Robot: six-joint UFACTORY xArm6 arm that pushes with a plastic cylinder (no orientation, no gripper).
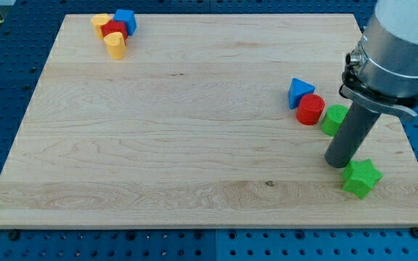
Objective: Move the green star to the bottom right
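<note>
Star, green point(361, 177), sits near the board's point(158, 145) bottom right corner, flat on the wood. My tip point(337, 162) is just to its upper left, touching or nearly so; can't tell which. No jaws on the rod, so it grasps nothing, only stands beside the star. Rod body partly hides a second green block point(332, 119), a cylinder, right behind it. Red cylinder point(310, 110) touches that green block on the view's left, w/ a blue triangle point(300, 92) up against the cylinder's upper left. Far off at top left is a tight cluster: yellow block point(101, 21), blue block point(125, 20), red block point(114, 30), and a second yellow block point(115, 46) at the bottom of the group. Shapes there are too small to call.
</note>
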